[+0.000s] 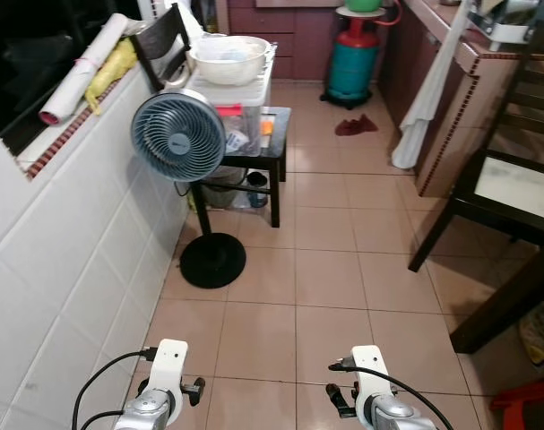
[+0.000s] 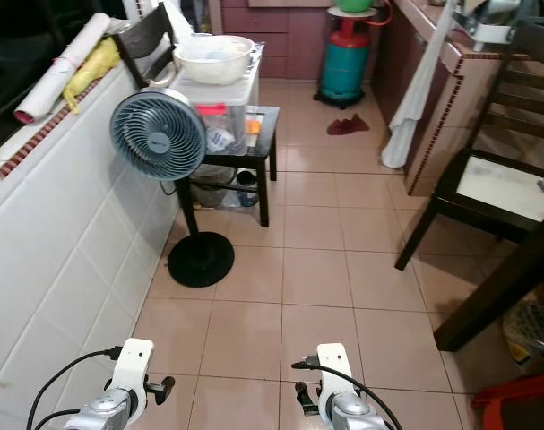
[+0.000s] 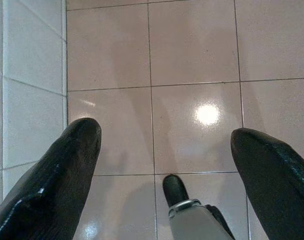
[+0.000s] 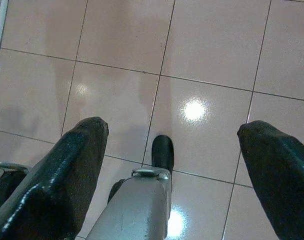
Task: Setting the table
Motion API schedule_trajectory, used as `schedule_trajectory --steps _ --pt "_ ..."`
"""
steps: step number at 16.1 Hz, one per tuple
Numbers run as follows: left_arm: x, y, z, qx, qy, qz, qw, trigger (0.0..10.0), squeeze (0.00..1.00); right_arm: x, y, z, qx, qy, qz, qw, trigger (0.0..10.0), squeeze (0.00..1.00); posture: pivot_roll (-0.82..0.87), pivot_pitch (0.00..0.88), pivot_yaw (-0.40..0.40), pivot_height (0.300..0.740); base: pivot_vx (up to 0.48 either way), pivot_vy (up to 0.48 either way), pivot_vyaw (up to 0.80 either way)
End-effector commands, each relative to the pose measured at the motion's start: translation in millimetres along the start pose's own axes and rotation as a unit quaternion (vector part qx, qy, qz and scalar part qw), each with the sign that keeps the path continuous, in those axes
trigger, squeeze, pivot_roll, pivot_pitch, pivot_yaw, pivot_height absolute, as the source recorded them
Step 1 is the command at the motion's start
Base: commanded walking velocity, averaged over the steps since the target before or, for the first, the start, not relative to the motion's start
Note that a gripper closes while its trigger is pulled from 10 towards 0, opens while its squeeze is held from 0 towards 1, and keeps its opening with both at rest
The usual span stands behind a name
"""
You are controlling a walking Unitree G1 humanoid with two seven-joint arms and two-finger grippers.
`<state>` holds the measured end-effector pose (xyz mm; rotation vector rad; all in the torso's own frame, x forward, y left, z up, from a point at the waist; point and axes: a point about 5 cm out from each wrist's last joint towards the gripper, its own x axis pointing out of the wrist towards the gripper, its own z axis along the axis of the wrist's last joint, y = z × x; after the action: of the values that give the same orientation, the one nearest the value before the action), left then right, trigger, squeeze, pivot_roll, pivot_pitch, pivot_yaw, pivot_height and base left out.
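bowl (image 1: 227,57): white, sitting on a plastic box (image 1: 236,94) atop the black side table (image 1: 273,134), 11 o'clock, far fwd
fan (image 1: 178,136): standing just in front of table, by tiled wall (image 1: 65,260)
left gripper (image 3: 162,150): hanging over floor tiles (image 1: 325,260), fingers apart, holding nothing
right gripper (image 4: 172,150): same, fingers spread wide
chair (image 1: 509,193): 2 o'clock

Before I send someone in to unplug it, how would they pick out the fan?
Follow the white tiled wall on the robot's left to the small black table holding a white basin. The fan stands in front of it: a round grey-blue grille on a black pole with a flat black disc base, the only floor-standing appliance there.
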<state>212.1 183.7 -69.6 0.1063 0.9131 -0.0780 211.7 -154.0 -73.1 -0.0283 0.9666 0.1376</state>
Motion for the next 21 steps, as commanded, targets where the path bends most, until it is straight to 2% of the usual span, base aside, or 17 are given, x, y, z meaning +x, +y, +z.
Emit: schedule_trajectory --steps 1,5,6,16,21 --pt "-1.3 5.3 -3 0.006 0.002 0.002 1.000 10.0 0.00 0.0 1.5 -1 -0.007 0.002 0.005 1.000 10.0 0.00 -0.03 0.000 0.042 0.740 0.000 0.000 -0.75" --pt "-3.2 17.0 1 -0.042 -0.030 0.019 0.998 10.0 0.00 0.3 4.7 -2 -0.021 0.005 0.012 1.000 10.0 0.00 -0.02 0.000 0.042 0.740 0.000 0.000 -0.75" --pt "-3.2 17.9 -1 -0.023 -0.019 0.018 0.999 10.0 0.00 0.4 5.9 -2 -0.026 0.005 0.014 1.000 10.0 0.00 -0.02 0.000 0.042 0.740 0.000 0.000 -0.75" --pt "-4.3 0.1 -18 0.032 0.011 -0.036 0.999 10.0 0.00 0.0 7.2 -7 -0.023 0.010 0.017 1.000 10.0 0.00 -0.03 0.000 0.052 0.740 0.000 0.000 -0.75" --pt "-4.3 -4.2 -22 0.037 0.020 -0.037 0.998 10.0 0.00 0.2 8.3 -7 -0.027 0.010 0.018 0.999 10.0 0.00 -0.03 0.000 0.052 0.740 0.000 0.000 -0.75"
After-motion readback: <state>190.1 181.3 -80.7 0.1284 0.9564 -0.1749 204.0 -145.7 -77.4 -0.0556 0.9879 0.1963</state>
